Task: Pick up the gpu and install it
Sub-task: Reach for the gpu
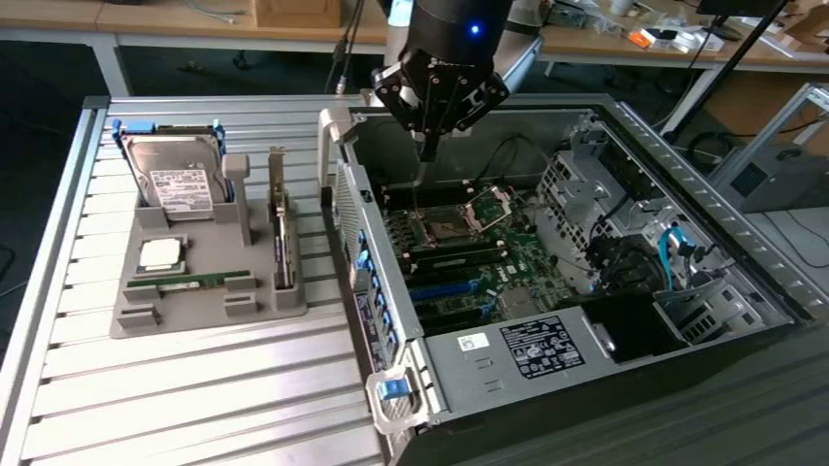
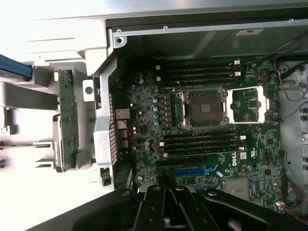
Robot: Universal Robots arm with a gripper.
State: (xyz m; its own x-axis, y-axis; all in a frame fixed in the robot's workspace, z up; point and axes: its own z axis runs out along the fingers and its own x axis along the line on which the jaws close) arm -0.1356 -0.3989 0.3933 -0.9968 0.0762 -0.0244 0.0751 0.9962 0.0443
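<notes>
One gpu (image 1: 279, 233) stands in the grey holder (image 1: 194, 296) on your worktop (image 1: 194, 388). Your fingers (image 1: 424, 146) hang closed and empty over the open case (image 1: 545, 359).

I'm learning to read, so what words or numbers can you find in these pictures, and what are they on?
"DELL": white letters on the motherboard, lying sideways in the wrist view.
Too small to read: the print on the hard drive's white label.
Too small to read: the power supply's black label.
Unreadable: the white sticker beside that label.
Blurred: the pale sticker on the case wall.
</notes>
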